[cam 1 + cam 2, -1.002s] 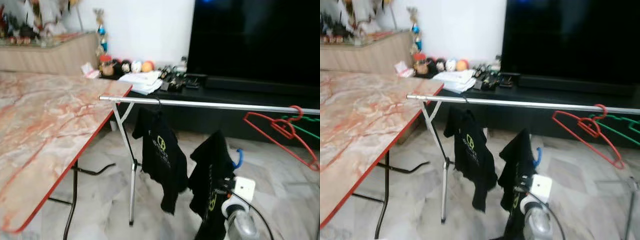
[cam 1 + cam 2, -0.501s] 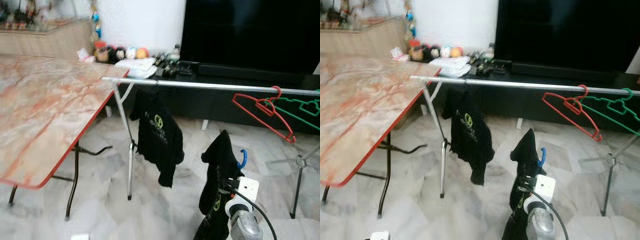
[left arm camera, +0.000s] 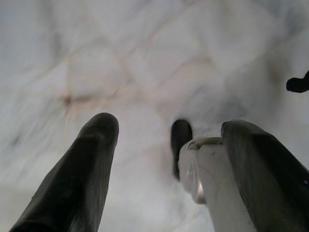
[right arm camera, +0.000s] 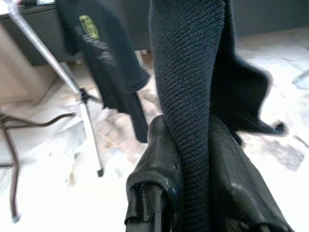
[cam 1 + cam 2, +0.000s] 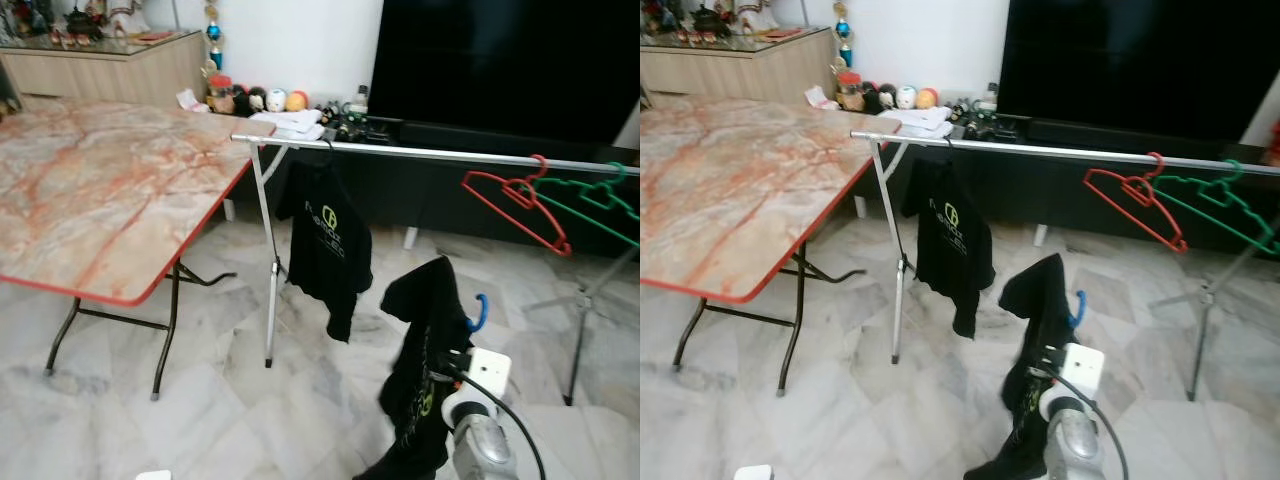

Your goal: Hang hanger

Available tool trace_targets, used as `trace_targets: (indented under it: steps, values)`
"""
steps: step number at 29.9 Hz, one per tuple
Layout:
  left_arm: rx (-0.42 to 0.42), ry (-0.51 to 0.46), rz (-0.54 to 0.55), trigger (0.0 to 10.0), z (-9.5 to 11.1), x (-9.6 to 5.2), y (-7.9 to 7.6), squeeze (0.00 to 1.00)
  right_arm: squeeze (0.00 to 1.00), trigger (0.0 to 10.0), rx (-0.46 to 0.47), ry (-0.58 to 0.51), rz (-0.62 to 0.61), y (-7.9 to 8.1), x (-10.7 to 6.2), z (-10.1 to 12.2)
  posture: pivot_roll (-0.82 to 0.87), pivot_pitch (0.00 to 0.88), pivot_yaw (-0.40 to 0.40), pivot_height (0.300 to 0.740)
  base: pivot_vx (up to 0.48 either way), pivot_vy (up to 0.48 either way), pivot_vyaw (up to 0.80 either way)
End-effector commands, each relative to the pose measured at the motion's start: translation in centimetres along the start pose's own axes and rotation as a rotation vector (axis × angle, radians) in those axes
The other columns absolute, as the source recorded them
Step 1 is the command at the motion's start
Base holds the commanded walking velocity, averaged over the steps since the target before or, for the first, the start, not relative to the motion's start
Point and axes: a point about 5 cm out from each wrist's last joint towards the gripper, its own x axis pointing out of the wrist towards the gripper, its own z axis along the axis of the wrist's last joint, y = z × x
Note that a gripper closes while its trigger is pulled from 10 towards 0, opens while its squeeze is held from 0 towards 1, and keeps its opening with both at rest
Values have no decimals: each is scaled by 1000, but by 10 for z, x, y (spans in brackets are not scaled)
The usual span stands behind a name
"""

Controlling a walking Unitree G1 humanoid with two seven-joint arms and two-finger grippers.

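In the left eye view, the right gripper sits low near the rail, holding up a black shirt on a blue hanger, whose hook curves upward beside the cloth while the garment hangs lengthwise toward the marble floor. Another black shirt with logo hangs from the rail, with a red hanger and green hanger farther along. A marble worktop stands left. The right wrist view shows the jaws clenched on the dark fabric. In the left wrist view, the left gripper hangs with jaws released over the floor.
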Motion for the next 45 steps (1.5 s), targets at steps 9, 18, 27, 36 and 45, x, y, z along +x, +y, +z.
trace_targets:
  steps: [9,18,27,36,45]
  values:
    - [-18,30,16,10000,-9,-3,4,0,0,10000,-1,-28,-4,0,3,8,100,0,-16,740,-172,0,0]
    - [0,26,6,10000,-8,-2,4,0,0,10000,-16,-8,-29,-7,3,6,92,4,-12,740,0,0,0]
    - [57,-118,-45,10000,30,5,0,0,0,10000,-130,123,14,-10,4,-5,95,11,-16,740,0,0,0]
    - [251,-408,-163,10000,107,7,-14,0,0,10000,-358,335,189,-15,-2,-25,100,22,-18,740,0,0,0]
    - [544,-467,-490,10000,126,-1,-58,0,0,10000,-561,375,556,-6,-6,-22,86,28,-15,740,0,0,0]
